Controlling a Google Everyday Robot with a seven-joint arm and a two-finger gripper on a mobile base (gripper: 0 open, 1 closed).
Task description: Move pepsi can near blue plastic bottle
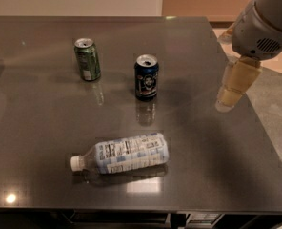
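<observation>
The pepsi can (146,77) stands upright near the middle of the dark table (45,123), navy blue with a silver open top. The blue plastic bottle (126,154) lies on its side nearer the front edge, white cap pointing left, a short way in front of the can. My gripper (230,95) hangs over the table's right side, to the right of the can and well apart from it, holding nothing. Its grey arm comes in from the upper right corner.
A green can (87,59) stands upright to the left of the pepsi can. The table's right edge (255,123) runs just right of the gripper, with floor beyond. A wall stands behind the table's far edge.
</observation>
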